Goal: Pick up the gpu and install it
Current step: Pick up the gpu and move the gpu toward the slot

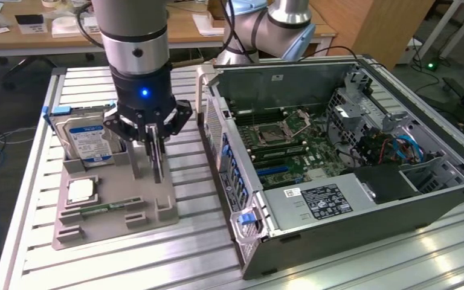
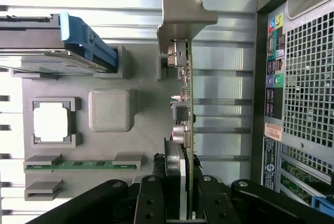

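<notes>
The gpu (image 1: 157, 166) (image 2: 190, 93) hangs on edge above the grey holder tray (image 1: 111, 223), its slim edge pinched between the closed-in fingers of the gripper (image 1: 153, 140) (image 2: 182, 185). On the tray sit a hard drive (image 1: 87, 136) and a CPU chip (image 1: 81, 192). The tray rests on a ribbed aluminium table (image 1: 191, 241), near the open computer case (image 1: 337, 157). Wooden desks (image 1: 22, 36) line the room behind.

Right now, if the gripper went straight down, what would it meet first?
Most likely the gray tray under the held graphics card; the gripper hangs directly over it.
</notes>
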Robot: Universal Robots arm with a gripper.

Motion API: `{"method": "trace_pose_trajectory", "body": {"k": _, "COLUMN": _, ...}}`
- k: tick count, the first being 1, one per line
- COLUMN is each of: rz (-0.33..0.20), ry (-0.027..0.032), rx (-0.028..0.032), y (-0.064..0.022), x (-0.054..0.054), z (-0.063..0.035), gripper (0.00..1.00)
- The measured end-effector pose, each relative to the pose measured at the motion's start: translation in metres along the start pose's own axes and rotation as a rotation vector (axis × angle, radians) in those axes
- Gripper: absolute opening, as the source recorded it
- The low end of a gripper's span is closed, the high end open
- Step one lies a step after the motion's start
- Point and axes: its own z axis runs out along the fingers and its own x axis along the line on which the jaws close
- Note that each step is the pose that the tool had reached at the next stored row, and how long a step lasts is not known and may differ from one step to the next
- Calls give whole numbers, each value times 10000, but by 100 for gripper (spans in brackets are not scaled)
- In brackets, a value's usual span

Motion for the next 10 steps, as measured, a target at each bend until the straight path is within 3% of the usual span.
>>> {"method": "trace_pose_trajectory", "body": {"k": 10, "rz": 1, "ry": -4, "rx": 0, "y": 12, "x": -7, "z": -398, "gripper": 28}}
